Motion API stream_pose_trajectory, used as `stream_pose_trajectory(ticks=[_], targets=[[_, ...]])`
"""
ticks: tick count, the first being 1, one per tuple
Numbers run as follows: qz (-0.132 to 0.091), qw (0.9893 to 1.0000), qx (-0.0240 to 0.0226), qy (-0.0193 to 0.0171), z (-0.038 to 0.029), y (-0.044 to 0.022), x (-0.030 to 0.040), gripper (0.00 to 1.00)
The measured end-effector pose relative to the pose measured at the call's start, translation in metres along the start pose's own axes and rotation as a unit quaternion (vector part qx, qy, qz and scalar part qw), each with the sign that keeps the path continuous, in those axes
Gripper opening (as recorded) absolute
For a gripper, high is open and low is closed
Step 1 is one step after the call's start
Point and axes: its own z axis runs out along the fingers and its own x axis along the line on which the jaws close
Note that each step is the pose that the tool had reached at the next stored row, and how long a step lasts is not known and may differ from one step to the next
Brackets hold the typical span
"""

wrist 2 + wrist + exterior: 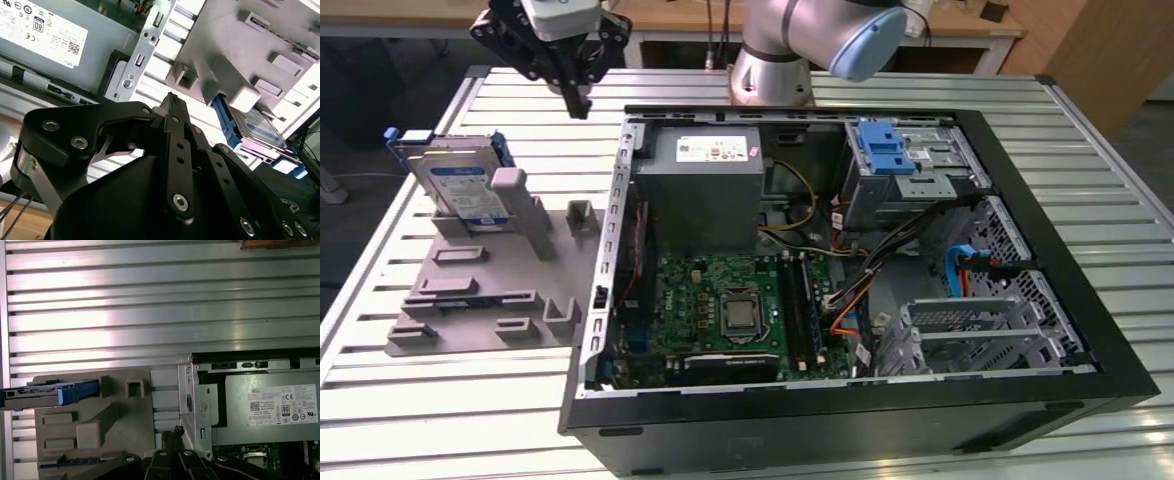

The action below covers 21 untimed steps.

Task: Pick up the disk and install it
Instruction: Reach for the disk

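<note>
Jaws, tips together, well apart from upright disk (464,192)

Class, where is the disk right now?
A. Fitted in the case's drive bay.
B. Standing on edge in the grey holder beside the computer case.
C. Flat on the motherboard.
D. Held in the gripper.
B: the disk stands on edge in the grey holder, outside the computer case, with the gripper apart from it.
</note>
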Motion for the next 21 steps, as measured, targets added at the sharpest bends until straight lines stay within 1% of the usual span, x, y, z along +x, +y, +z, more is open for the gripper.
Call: stream_pose_trajectory(ticks=[2,4,9,13,14,19,21], targets=[[0.0,1.0,-0.0001,0.0002,0.0008,0.0016,0.0044,0.11],[0.0,1.0,0.0001,0.0013,0.0013,0.0034,0.0085,0.11],[0.0,1.0,0.0005,0.006,0.0027,0.0077,0.0209,0.11],[0.0,1.0,0.0006,0.0086,0.0044,0.0097,0.0331,0.11],[0.0,1.0,0.0007,0.0091,0.0047,0.01,0.0349,0.11],[0.0,1.0,0.0007,0.0093,0.0047,0.0102,0.0355,0.11],[0.0,1.0,0.0007,0.0094,0.0048,0.0101,0.0376,0.11]])
